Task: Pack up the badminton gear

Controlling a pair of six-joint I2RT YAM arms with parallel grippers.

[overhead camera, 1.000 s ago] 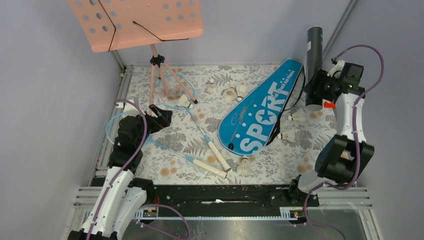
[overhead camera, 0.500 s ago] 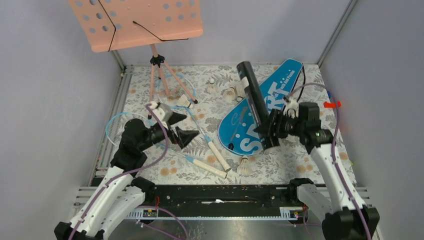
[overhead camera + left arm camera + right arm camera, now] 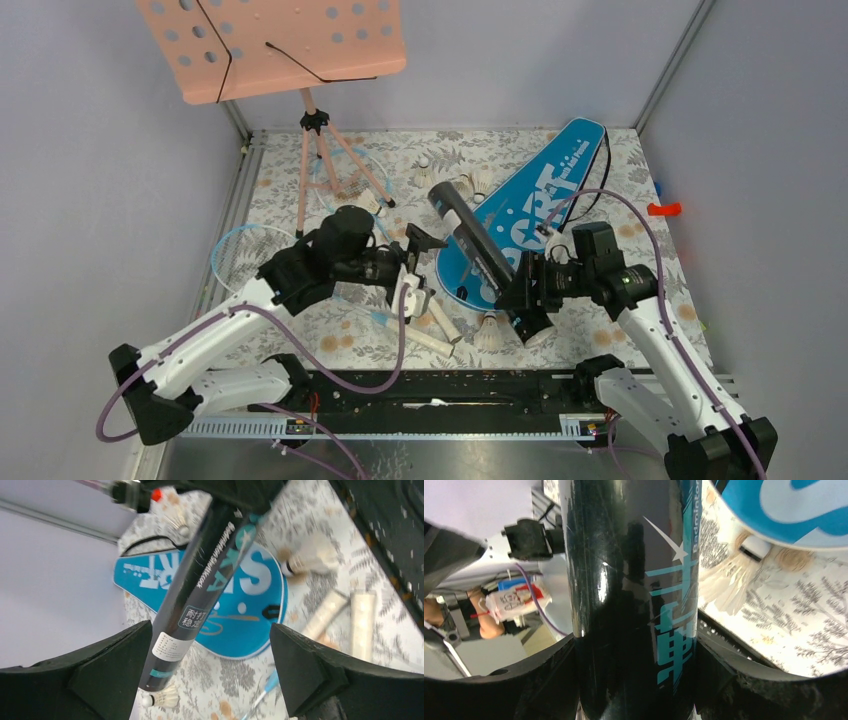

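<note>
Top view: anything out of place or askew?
Shuttlecocks lie scattered loose around the bag, and the right gripper holds the dark tube tilted above it. A pink music stand stands far left, unrelated to badminton.

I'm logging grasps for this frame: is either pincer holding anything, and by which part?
The right pincer grips the dark tube close to its near end. The left pincer is open, holding nothing.

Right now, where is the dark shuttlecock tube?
The tube is just right of centre in the top view, clamped in the right gripper and slanting over the wide end of the blue SPORT bag.
</note>
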